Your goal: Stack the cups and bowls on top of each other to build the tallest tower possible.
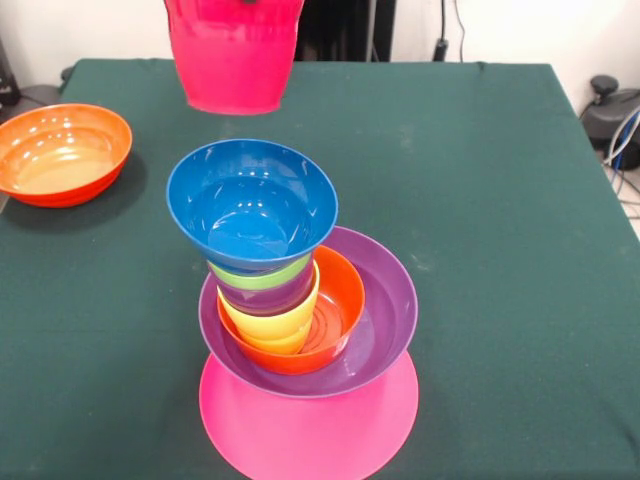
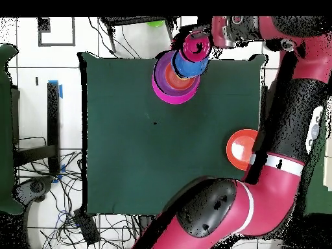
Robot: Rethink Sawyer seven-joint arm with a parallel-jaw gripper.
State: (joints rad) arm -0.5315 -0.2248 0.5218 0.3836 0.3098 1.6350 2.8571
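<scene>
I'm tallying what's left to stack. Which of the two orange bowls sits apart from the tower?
The large orange bowl, alone on the green table away from the tower. The small orange bowl is nested in the purple bowl.

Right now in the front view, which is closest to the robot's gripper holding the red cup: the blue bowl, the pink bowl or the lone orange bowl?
1. Blue bowl, tower top, just below the gripper.
2. Lone orange bowl, off left.
3. Pink bowl, tower base, nearest the camera.

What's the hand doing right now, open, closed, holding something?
Hand: at the red cup hanging above the tower; closed, carrying that cup.
</scene>
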